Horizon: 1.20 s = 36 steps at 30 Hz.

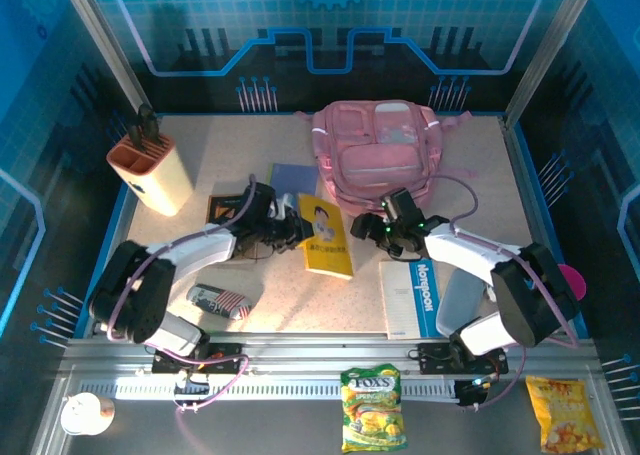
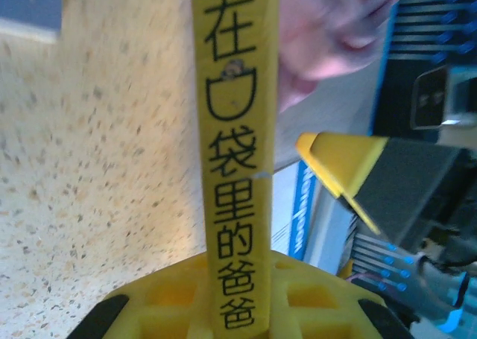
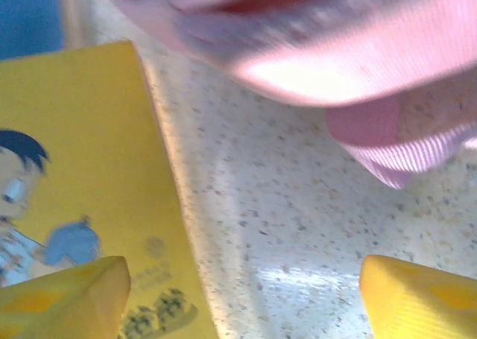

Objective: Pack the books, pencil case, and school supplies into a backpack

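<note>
Yellow book [image 1: 330, 240]: just near-left of the backpack [image 1: 385, 160], long axis pointing toward it. Your left gripper [image 1: 293, 230] clamps its spine; your right gripper [image 3: 242, 298], jaws spread, sits nearer the backpack.

The backpack [image 1: 380, 150] is set at the far middle of the table [image 1: 230, 145], the holder [image 1: 150, 175] at the far left. Before the backpack's left corner the plain book [image 1: 290, 178] is laid, with a fourth book [image 1: 220, 208] to its left and the cartoon book [image 1: 328, 237] before it, to the right. The pencil case [image 1: 220, 300] is placed at the near left, the notebook [image 1: 410, 297] at the near right
</note>
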Motion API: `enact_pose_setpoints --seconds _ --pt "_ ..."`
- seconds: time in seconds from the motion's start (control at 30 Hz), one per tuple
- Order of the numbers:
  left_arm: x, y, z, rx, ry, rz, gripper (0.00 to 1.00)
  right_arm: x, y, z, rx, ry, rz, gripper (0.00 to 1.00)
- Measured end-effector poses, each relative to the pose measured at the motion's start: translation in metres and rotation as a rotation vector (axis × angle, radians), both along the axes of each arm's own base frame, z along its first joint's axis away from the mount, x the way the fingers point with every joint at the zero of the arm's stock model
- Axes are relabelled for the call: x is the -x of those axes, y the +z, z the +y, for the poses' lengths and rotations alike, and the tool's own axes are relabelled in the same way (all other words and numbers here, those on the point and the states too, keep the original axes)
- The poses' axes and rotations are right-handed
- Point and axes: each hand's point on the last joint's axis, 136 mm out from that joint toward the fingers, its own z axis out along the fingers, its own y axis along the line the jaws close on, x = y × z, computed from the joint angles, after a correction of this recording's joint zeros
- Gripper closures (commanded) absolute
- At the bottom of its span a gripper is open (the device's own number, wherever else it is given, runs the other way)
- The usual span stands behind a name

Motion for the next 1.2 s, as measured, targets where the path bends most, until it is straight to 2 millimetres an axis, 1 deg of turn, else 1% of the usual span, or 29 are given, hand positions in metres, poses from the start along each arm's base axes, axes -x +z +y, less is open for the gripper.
enact_pose_setpoints --seconds 0.13,0.2,0.33,0.43,0.5,0.57,0.73,0.9,1.03,1.2 --pt "-0.022 0.042 0.022 0.037 0.075 -0.109 1.00 -0.019 0.030 0.014 -0.082 0.002 -0.078 0.14" --pt "-0.032 0.053 0.034 0.047 0.116 -0.142 1.00 -0.027 0.043 0.023 -0.146 0.000 -0.107 0.12" --pt "-0.055 0.062 0.062 0.058 0.232 -0.171 1.00 -0.041 0.063 0.041 -0.262 -0.020 -0.142 0.08" --pt "-0.068 0.069 0.078 0.068 0.329 -0.202 1.00 -0.045 0.079 0.055 -0.320 -0.032 -0.155 0.06" --pt "-0.074 0.074 0.085 0.083 0.386 -0.224 1.00 -0.046 0.090 0.065 -0.360 -0.039 -0.168 0.05" --pt "-0.077 0.079 0.089 0.104 0.433 -0.241 1.00 -0.046 0.096 0.072 -0.394 -0.055 -0.171 0.04" --pt "-0.086 0.092 0.097 0.186 0.536 -0.260 1.00 -0.039 0.104 0.089 -0.471 -0.105 -0.134 0.04" --pt "-0.093 0.109 0.098 0.271 0.580 -0.270 1.00 -0.032 0.126 0.113 -0.585 -0.098 -0.144 0.04" --pt "-0.095 0.121 0.097 0.334 0.596 -0.274 1.00 -0.036 0.141 0.123 -0.670 -0.099 -0.169 0.05" --pt "-0.100 0.128 0.094 0.393 0.604 -0.270 1.00 -0.047 0.147 0.132 -0.717 -0.105 -0.174 0.11"
